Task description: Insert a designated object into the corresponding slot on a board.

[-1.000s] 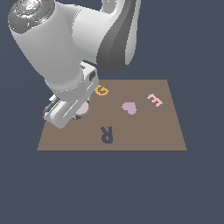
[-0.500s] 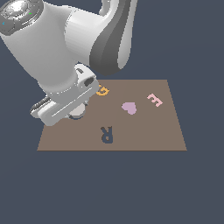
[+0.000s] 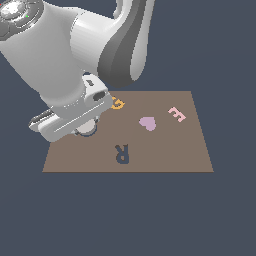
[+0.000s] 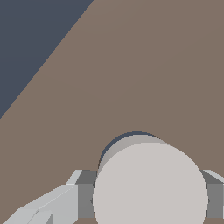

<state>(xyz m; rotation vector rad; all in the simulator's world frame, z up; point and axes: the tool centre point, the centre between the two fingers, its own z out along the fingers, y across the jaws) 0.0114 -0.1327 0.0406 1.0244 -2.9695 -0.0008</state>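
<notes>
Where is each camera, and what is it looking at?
Exterior view: sits off the arm, above the board, looking down at its letters and heart; the big white arm and the tool show.
Wrist view: rides on the wrist, looking down past the tool's fingers at the peg over the dark round hole.
Both show the peg, tool and board.

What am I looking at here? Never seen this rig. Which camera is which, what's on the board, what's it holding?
These are simulator renders of one robot arm with a pincer at its tip. One picture is from a camera off the arm, the other from a camera on its wrist. On the brown board lie an orange G, a lilac heart, a pink E and a dark R. The pincer grips an off-white round peg from both sides, right over a dark round hole whose rim peeks out behind the peg.
</notes>
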